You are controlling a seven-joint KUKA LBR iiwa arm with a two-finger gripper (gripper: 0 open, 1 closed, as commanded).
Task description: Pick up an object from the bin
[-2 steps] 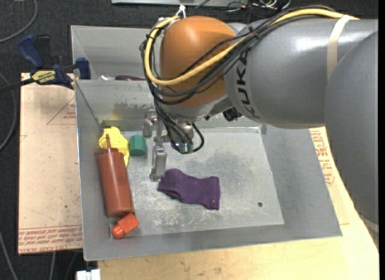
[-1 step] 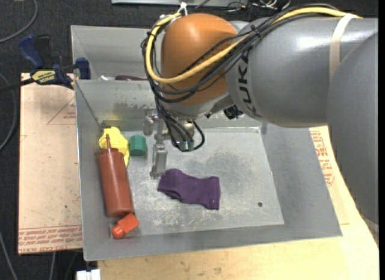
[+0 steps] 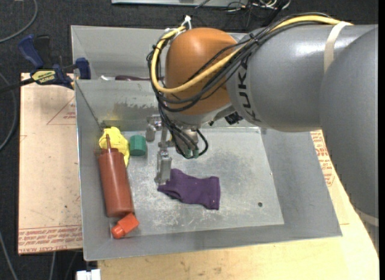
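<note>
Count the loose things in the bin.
5: red bottle at left, yellow thing at its top, green block beside it, purple cloth in the middle, orange-red thing at the bottle's lower end. Arm may hide more.

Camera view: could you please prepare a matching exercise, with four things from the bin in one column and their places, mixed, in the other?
Things:
1. purple cloth
2. green block
3. red bottle
4. yellow thing

Places:
a. lying lengthwise near the left wall
b. middle of the floor
c. at the bottle's upper end
d. just right of the yellow thing

Pairs: 1-b, 2-d, 3-a, 4-c.
</note>
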